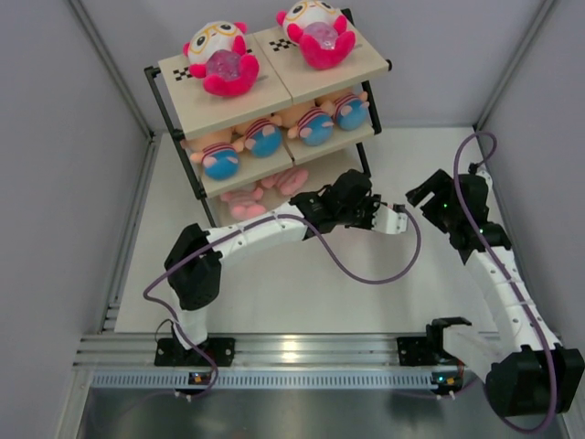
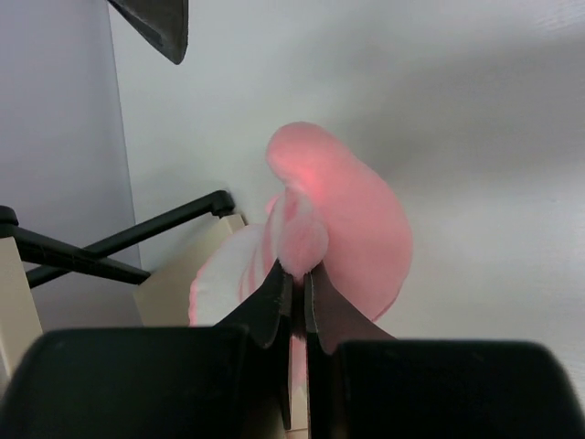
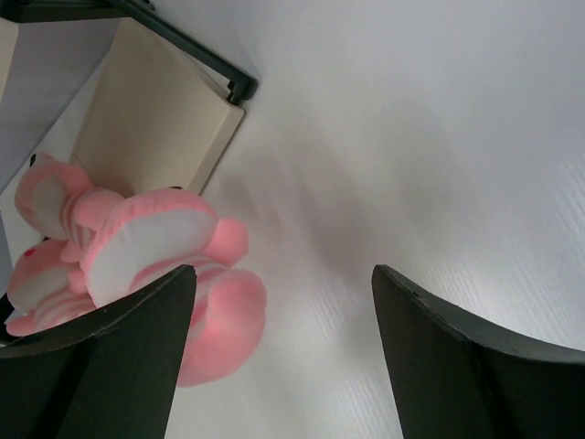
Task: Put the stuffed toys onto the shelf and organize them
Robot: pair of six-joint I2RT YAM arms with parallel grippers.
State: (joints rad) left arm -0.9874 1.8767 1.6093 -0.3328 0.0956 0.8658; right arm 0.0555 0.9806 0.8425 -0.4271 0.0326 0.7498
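The shelf (image 1: 274, 91) stands at the back left. Two hot-pink stuffed toys (image 1: 222, 60) sit on its top board, several peach ones (image 1: 265, 137) on the middle board, and pale pink ones (image 1: 245, 203) on the bottom board. My left gripper (image 1: 377, 218) reaches past the shelf's right foot. In the left wrist view it (image 2: 294, 270) is shut on a limb of a pale pink toy (image 2: 352, 215), next to the bottom board (image 2: 169, 279). My right gripper (image 1: 425, 194) is open and empty (image 3: 283, 274), just right of it. Pale pink toys (image 3: 146, 242) show at its left finger.
Grey walls close in the white table on the left, back and right. The shelf's black foot (image 3: 239, 90) stands near both grippers. A purple cable (image 1: 366, 274) hangs from the left arm over the table. An aluminium rail (image 1: 302, 352) runs along the near edge.
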